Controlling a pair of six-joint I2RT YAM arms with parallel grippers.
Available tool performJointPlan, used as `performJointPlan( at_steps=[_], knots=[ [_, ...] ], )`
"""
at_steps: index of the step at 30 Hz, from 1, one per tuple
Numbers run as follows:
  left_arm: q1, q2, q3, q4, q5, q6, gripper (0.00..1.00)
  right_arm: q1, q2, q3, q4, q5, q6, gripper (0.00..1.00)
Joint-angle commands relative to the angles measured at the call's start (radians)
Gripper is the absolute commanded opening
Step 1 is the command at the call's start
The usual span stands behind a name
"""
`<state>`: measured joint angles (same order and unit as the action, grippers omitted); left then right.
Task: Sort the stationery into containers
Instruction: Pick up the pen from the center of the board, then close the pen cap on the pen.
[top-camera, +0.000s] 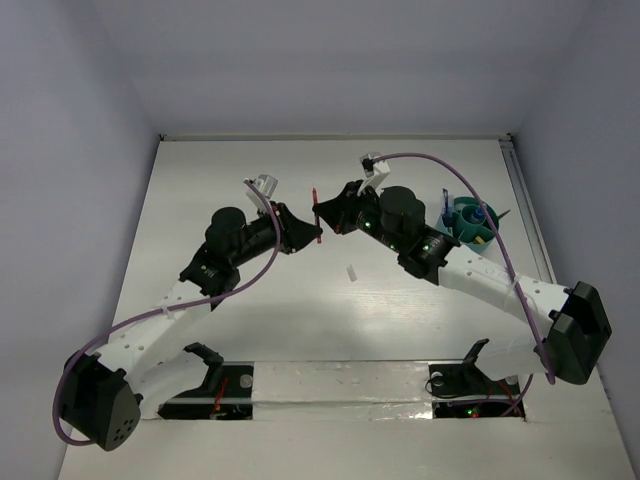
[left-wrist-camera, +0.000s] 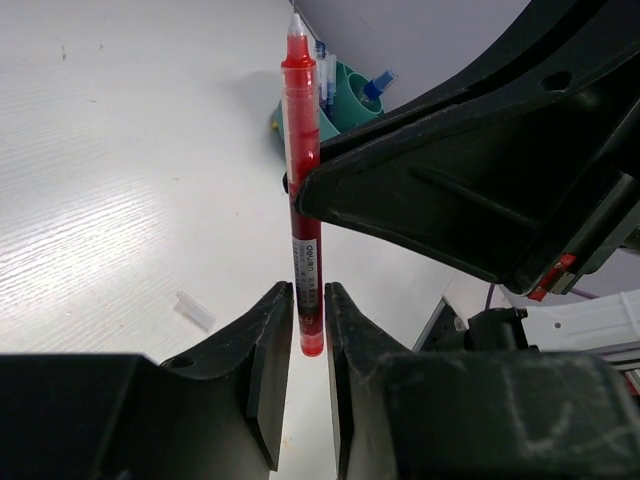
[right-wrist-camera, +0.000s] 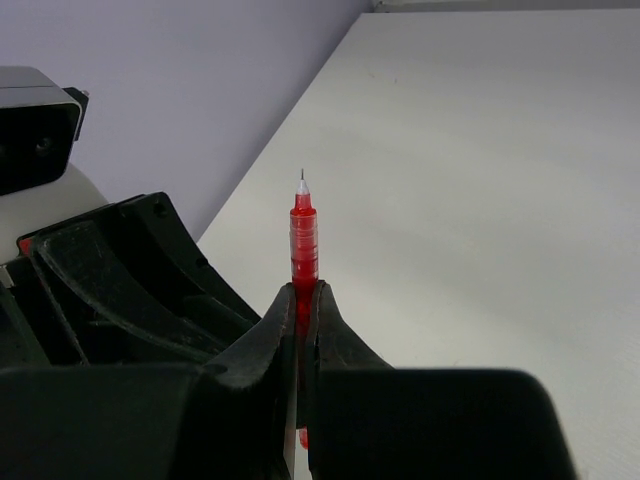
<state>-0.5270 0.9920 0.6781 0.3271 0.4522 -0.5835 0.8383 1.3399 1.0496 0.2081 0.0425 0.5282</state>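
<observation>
**Red pen (left-wrist-camera: 304, 200) roughly level above the table (top-camera: 250, 180)**

Held off the white surface near mid-table, bare needle tip pointing to the back of the table. Clamped by the right gripper (right-wrist-camera: 302, 297), fingers pressed tight onto the barrel just behind the clear tip section. Flanked at its tail end by the left gripper (left-wrist-camera: 308, 300), fingers nearly together and close against both sides; cannot tell whether pinching or standing just clear. Well apart, near the table's right edge: the teal tub (top-camera: 470, 225), with blue pens (left-wrist-camera: 378, 85) sticking up out of it. Lying flat on the table, a little nearer the arm bases than the held pen: a small clear cap (left-wrist-camera: 193, 311).
</observation>
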Motion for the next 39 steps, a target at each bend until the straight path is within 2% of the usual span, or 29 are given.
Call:
performJointPlan(
  at_steps=[1,4,12,16,23,26,27,30,36,39],
  knots=[
    [0.005,0.007,0.038,0.029,0.028,0.014,0.17,-0.004,-0.015,0.013,0.013,-0.004,-0.011,0.00],
    [0.005,0.013,0.038,0.046,0.039,0.007,0.21,-0.004,-0.007,0.015,0.010,-0.021,0.004,0.00],
    [0.005,0.011,0.040,0.049,0.042,0.008,0.19,-0.004,0.015,0.012,0.019,-0.072,0.026,0.00],
    [0.005,0.004,0.043,0.030,0.017,0.020,0.00,-0.004,0.024,0.010,0.016,-0.073,0.029,0.00],
    [0.005,-0.015,0.070,-0.042,-0.032,0.060,0.00,-0.004,0.025,0.010,-0.019,-0.089,0.032,0.00],
    [0.005,-0.029,0.098,-0.100,-0.055,0.097,0.00,-0.013,-0.001,0.013,-0.055,-0.098,0.016,0.13],
    [0.005,-0.033,0.107,-0.120,-0.064,0.108,0.00,-0.024,-0.011,0.012,-0.065,-0.107,0.013,0.24],
    [0.005,-0.053,0.136,-0.187,-0.099,0.154,0.00,-0.050,-0.059,0.004,-0.108,-0.151,0.001,0.39],
    [0.005,-0.107,0.175,-0.286,-0.167,0.238,0.00,-0.071,-0.148,-0.034,-0.260,-0.150,-0.056,0.46],
    [0.005,-0.131,0.187,-0.316,-0.193,0.277,0.00,-0.071,-0.188,-0.056,-0.338,-0.118,-0.069,0.43]
  ],
)
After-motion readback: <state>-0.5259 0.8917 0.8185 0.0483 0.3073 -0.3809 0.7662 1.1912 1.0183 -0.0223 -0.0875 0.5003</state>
